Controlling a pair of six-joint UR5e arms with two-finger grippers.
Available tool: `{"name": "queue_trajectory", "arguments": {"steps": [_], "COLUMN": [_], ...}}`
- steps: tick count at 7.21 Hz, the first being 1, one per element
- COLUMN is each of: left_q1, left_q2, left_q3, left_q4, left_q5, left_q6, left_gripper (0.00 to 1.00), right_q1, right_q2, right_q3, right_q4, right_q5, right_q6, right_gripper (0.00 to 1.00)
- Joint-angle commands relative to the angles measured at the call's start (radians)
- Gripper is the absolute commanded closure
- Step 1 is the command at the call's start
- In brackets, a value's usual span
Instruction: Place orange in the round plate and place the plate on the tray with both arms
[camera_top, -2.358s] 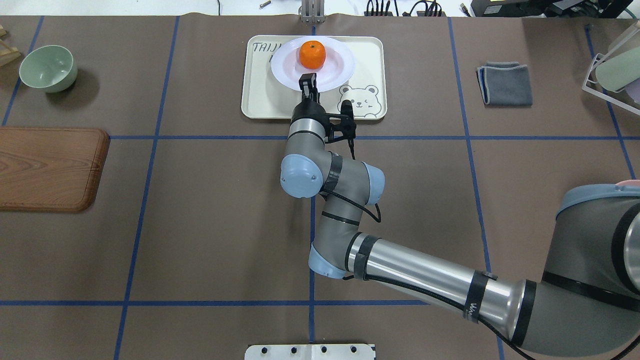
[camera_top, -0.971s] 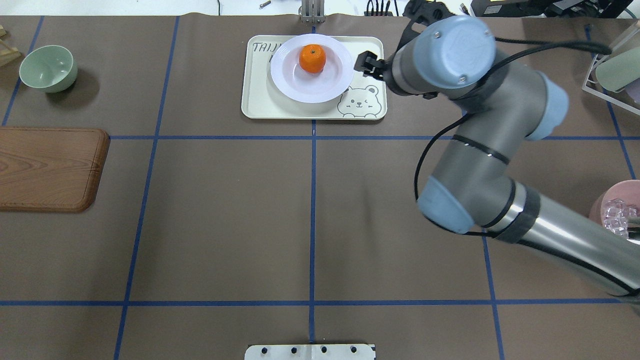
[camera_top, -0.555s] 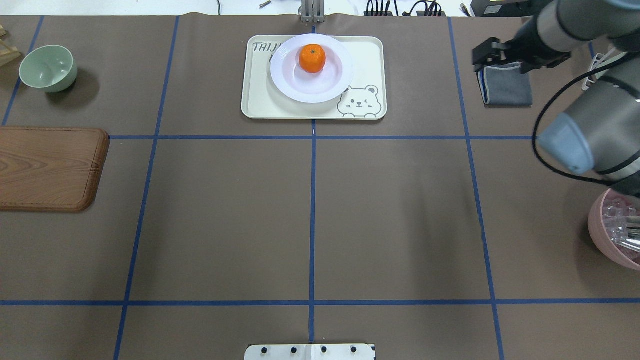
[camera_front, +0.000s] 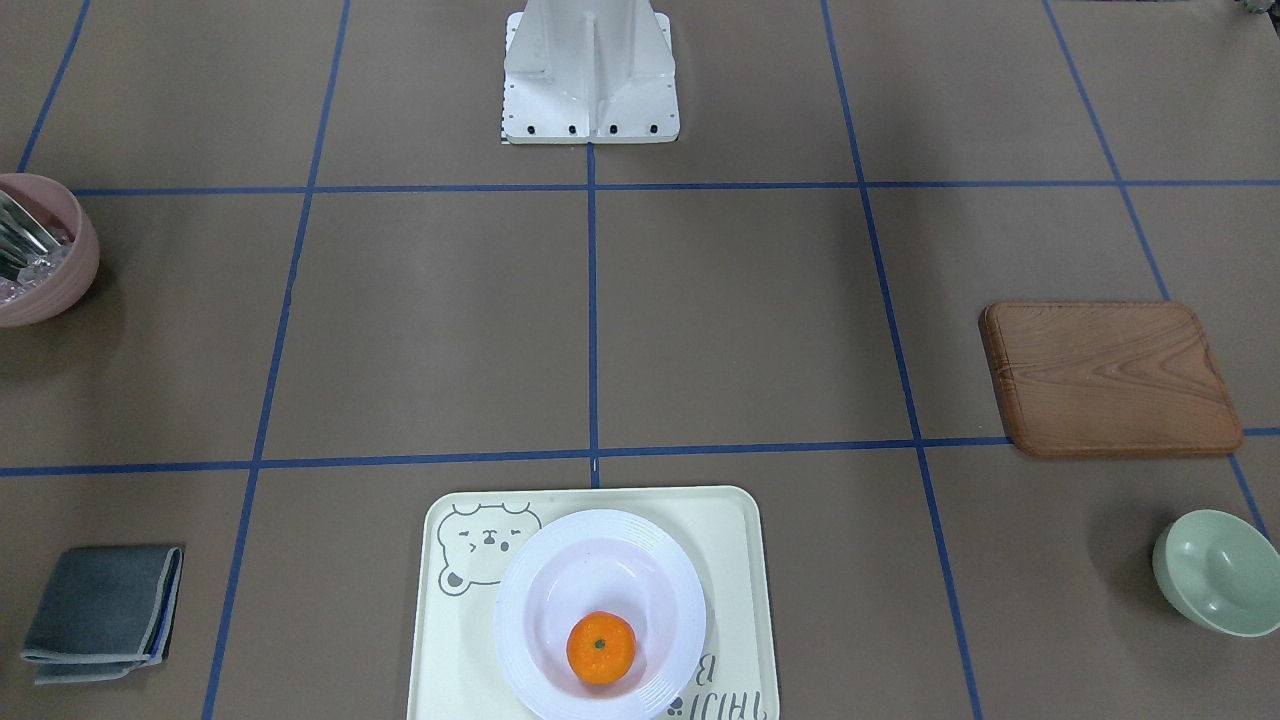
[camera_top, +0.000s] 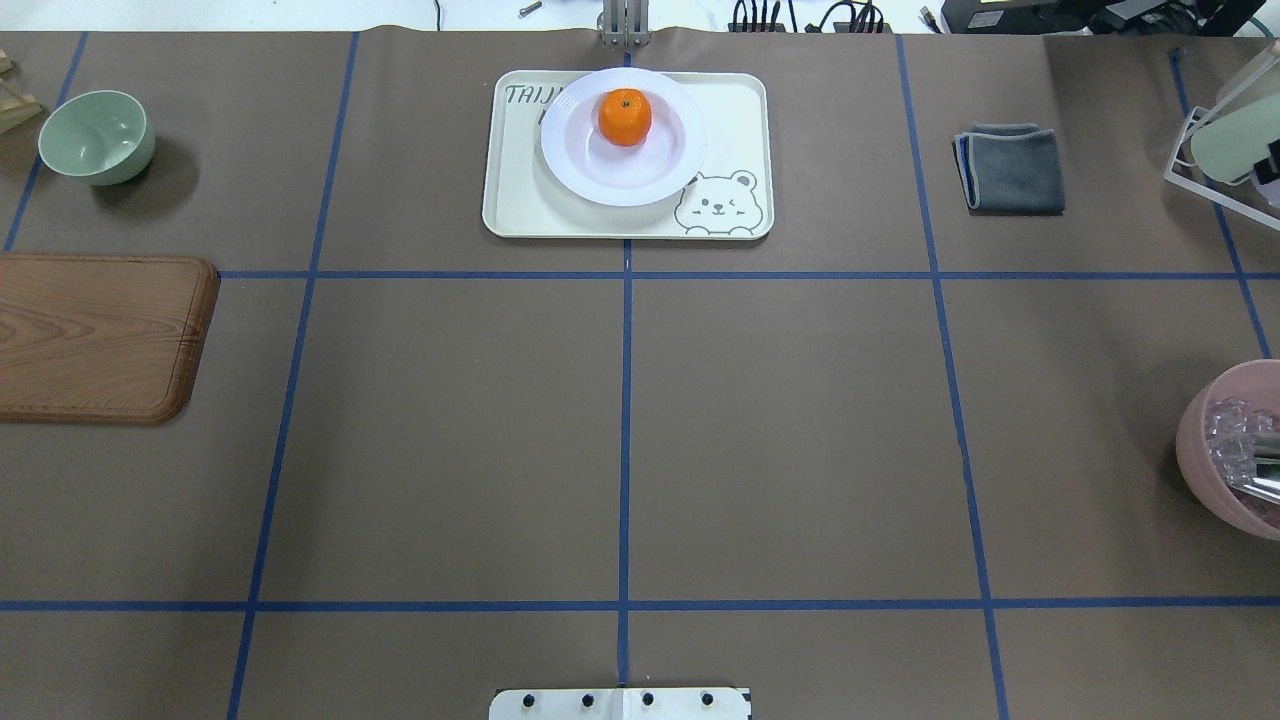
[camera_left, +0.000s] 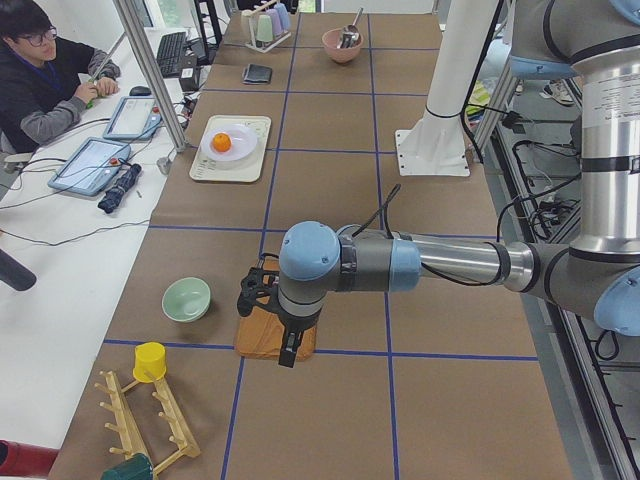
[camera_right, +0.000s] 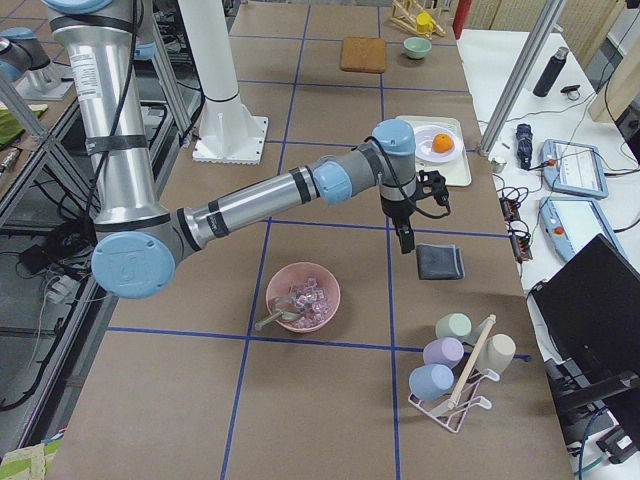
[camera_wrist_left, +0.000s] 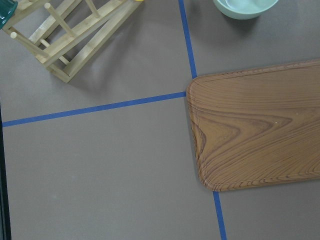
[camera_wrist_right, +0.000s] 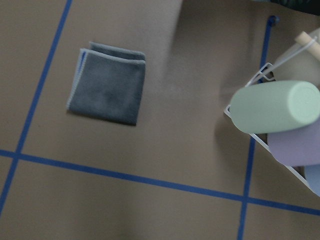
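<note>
The orange lies in the white round plate, a little off its centre. The plate stands on the cream tray at the far middle of the table, over the lettered end, also in the front-facing view. No arm is near them. My left gripper hangs above the wooden board, seen only in the exterior left view; I cannot tell its state. My right gripper hangs near the grey cloth, seen only in the exterior right view; I cannot tell its state either.
A brown wooden board and a pale green bowl are at the left. A folded grey cloth, a cup rack and a pink bowl are at the right. A person sits beyond the far edge.
My right arm has drawn back from the plate's near rim, swung to the right past the grey cloth and left the overhead view. Plate and orange stay on the tray.
</note>
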Motion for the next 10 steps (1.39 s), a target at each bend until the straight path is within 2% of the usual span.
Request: {"name": "queue_trajectory", "arguments": {"steps": [1,2,4,10], "left_q1": [0.000,0.000,0.002,0.000], "left_q2": [0.001,0.001,0.001,0.003], "left_q3": [0.001,0.004,0.010,0.015], "left_q4": [-0.001,-0.002,-0.002,-0.002], "left_q5": [0.000,0.000,0.000,0.000], "left_q6": [0.001,0.002,0.004,0.005], "left_gripper": [0.01,0.01,0.01,0.01], "right_q1": [0.134,0.154,0.154,0.153], "right_q2": [-0.093,-0.145,-0.177,-0.179], "right_q3": [0.002,0.000,-0.017,-0.039], "right_q4": [-0.177,-0.179,-0.169,-0.170], "right_q5": [0.005,-0.001,-0.006,0.008], "right_q6": [-0.316,-0.322,-0.320,-0.320], "right_gripper": [0.00,0.00,0.00,0.00]}}
